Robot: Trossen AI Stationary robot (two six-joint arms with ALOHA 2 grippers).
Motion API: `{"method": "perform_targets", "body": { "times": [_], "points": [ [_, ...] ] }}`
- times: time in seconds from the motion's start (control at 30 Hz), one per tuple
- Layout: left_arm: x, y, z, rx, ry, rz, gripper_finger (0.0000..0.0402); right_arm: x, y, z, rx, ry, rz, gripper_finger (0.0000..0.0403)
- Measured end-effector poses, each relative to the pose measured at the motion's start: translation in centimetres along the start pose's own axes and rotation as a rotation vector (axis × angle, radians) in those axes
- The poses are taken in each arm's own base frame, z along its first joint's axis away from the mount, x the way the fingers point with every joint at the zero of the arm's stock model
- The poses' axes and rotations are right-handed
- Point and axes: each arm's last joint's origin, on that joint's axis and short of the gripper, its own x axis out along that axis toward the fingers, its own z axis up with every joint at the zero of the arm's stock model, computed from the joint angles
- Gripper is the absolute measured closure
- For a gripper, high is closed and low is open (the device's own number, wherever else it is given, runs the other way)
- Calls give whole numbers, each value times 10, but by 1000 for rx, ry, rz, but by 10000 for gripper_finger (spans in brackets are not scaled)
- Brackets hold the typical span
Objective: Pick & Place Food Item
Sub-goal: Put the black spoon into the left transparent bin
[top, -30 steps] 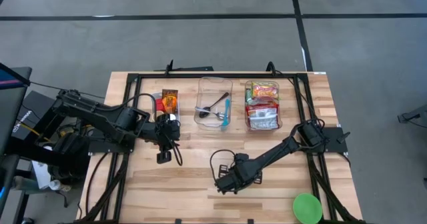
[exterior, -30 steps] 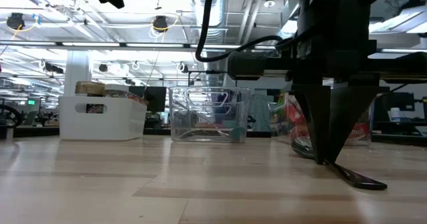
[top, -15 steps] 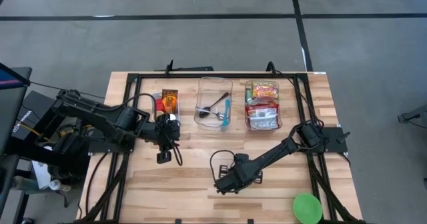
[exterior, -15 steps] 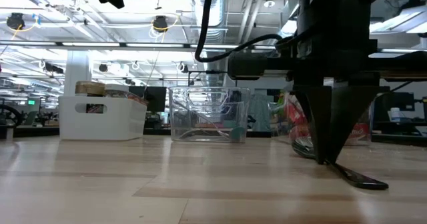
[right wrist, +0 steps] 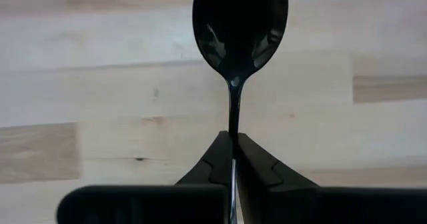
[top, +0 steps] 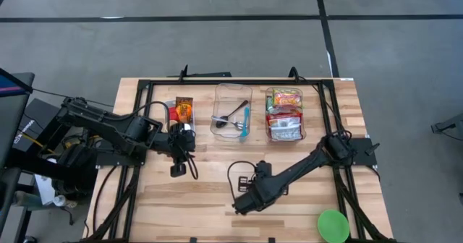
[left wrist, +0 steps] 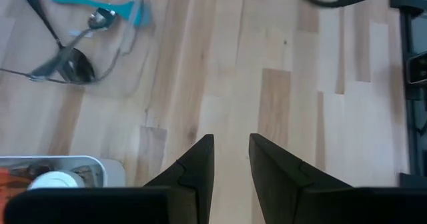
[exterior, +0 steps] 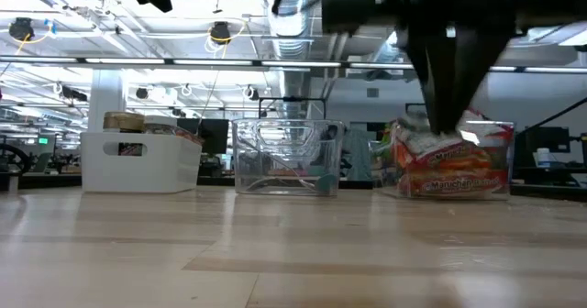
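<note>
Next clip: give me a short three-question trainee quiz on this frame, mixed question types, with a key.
1. True or false: the right tool is shut on the black spoon.
2. Which container holds cutlery? A) white bin B) middle clear bin C) the bin of noodle packets
3. Fill in: the green disc lies near the table's front ____ corner, robot's side.

Key: 1 true; 2 B; 3 right.

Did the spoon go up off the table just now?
Yes. The right end effector has lifted the black spoon off the wooden table; it now hangs just above the table, well in front of the noodle bin.
</note>
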Motion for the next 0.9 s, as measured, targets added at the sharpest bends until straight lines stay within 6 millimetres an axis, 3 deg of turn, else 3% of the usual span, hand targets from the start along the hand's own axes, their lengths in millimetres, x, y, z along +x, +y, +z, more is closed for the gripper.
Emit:
{"method": "perform_targets", "body": {
  "times": [0.33,0.47,0.67,0.9],
  "points": [
    [1,0,3,14,-57,45,311,-52,-5,6,-69,-188,148,403],
    [17,-2,-1,0,-114,24,311,-65,-6,6,-142,-257,231,403],
    [51,-2,-17,-20,-170,-1,311,-68,-7,4,-183,-272,245,403],
    [70,2,-20,-71,-246,-151,311,-70,-6,-1,-282,-301,292,403]
  ]
}}
